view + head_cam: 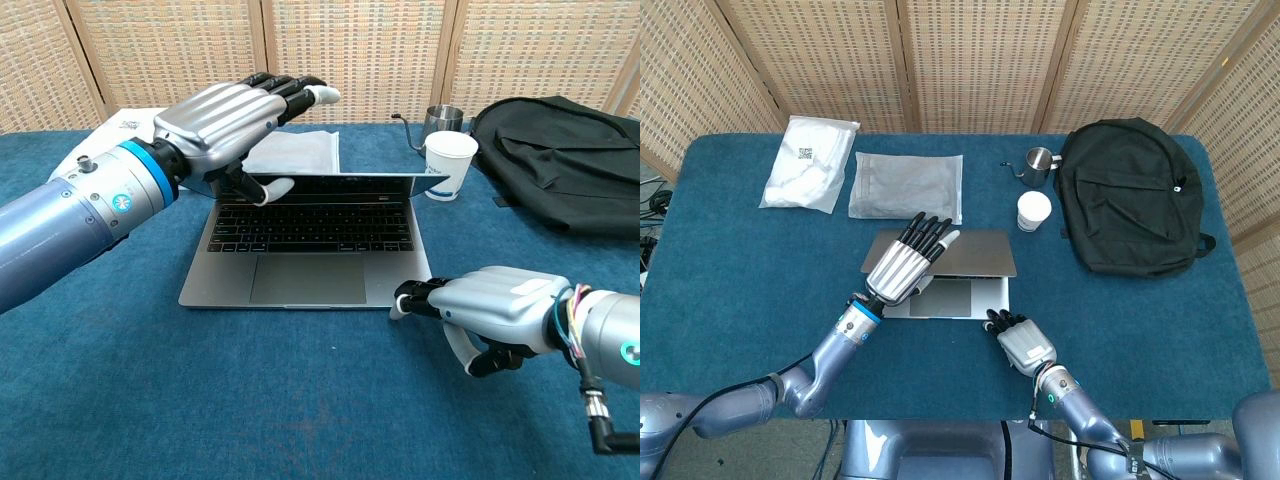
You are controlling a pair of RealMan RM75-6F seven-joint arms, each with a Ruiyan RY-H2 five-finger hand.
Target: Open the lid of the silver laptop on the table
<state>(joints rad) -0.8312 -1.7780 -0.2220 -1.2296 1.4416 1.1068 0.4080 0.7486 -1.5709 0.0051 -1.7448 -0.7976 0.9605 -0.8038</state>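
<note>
The silver laptop (975, 262) lies in the middle of the blue table with its lid (370, 180) raised only partway, so the keyboard (310, 225) shows in the chest view. My left hand (902, 262) is open at the lid's left part, fingers (290, 92) clear above its top and the thumb (265, 188) under its edge. My right hand (1023, 343) rests on the table at the base's front right corner, its bent fingertips (400, 300) touching that corner and holding nothing.
A white paper cup (1033, 211) and a small metal pitcher (1040, 163) stand just behind the laptop on the right. A black backpack (1135, 195) fills the right side. Two plastic-wrapped packs (905, 185) (810, 162) lie behind on the left.
</note>
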